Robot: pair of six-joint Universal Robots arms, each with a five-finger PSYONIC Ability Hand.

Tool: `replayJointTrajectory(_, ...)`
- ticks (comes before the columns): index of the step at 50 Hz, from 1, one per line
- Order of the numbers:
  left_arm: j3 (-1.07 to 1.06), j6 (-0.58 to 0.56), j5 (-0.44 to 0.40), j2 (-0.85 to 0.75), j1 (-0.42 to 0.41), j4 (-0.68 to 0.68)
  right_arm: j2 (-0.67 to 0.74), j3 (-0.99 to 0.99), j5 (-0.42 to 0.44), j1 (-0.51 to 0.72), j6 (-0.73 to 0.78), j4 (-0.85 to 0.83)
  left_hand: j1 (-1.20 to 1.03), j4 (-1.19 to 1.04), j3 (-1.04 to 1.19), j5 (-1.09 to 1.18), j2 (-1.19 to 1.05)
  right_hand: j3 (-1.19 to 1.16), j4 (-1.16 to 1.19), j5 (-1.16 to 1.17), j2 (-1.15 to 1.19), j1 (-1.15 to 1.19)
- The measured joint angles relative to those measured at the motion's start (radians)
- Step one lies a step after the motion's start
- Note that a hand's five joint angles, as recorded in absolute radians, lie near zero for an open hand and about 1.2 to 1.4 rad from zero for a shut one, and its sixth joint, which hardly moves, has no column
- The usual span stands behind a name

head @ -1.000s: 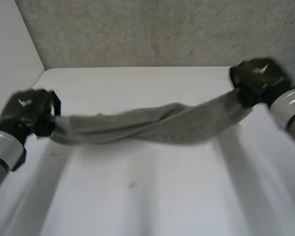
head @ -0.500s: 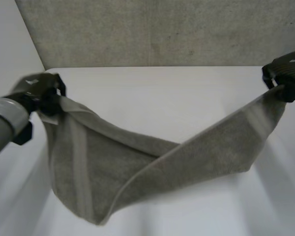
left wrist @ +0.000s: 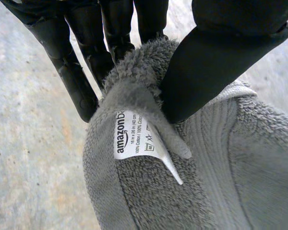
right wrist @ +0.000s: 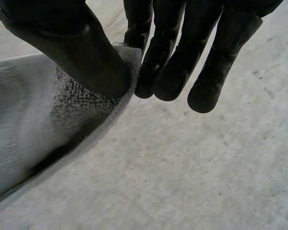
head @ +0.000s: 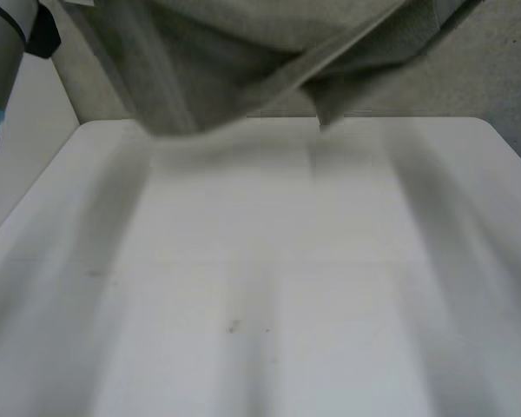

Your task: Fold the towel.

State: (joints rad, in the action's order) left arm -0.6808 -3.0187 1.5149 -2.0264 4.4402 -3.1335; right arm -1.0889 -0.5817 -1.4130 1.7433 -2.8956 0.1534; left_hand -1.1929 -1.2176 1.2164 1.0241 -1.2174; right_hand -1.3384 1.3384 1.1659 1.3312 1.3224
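Observation:
The grey towel [head: 243, 52] hangs high above the far part of the white table [head: 260, 287], spread between both arms, with its lower edge and one dangling corner near the table's far edge. My left hand [left wrist: 216, 62] is shut on one towel [left wrist: 192, 187] corner, thumb against fingers, right by the white label [left wrist: 134, 136]. My right hand [right wrist: 173, 52] pinches another corner of the towel [right wrist: 38, 120] between its thumb and fingers. The left arm [head: 4, 35] reaches up at the upper left.
A grey wall [head: 504, 78] stands behind the table. A white side wall [head: 17, 174] runs along the table's left edge.
Both hands have carried the towel upward and apart. It went from a sagging bunch just above the table to hanging high over the far edge.

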Motion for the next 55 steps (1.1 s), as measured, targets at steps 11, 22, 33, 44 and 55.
replayJointTrajectory(11,-0.381,0.016,0.000,-0.031,0.003,-0.006,-0.003,-0.319,0.126,0.032,0.224,0.176,0.000,0.000,0.000,0.000,0.000,0.000,0.000,0.000,0.000,0.000)
replayJointTrajectory(22,-0.697,-0.130,0.001,-0.195,0.004,-0.201,0.165,-0.631,0.111,0.034,0.436,0.057,0.000,0.000,0.000,0.000,0.000,0.000,0.000,0.000,0.000,0.000)
replayJointTrajectory(33,-0.781,-0.193,0.002,-0.099,0.004,-0.216,0.093,-0.773,0.079,0.021,0.488,0.060,0.000,0.000,0.000,0.000,0.000,0.000,0.000,0.000,0.000,0.000)
replayJointTrajectory(44,-0.897,-0.189,0.000,0.124,0.000,-0.209,-0.216,-1.097,0.154,-0.113,0.734,0.286,-0.001,0.000,0.000,0.000,0.000,0.000,0.000,0.000,0.000,0.000)
replayJointTrajectory(55,-1.061,-0.190,-0.031,0.296,-0.014,-0.198,-0.394,-1.332,0.253,-0.339,1.124,0.575,-0.001,0.000,0.000,0.000,0.000,0.531,-0.529,-0.556,-0.543,-0.534)
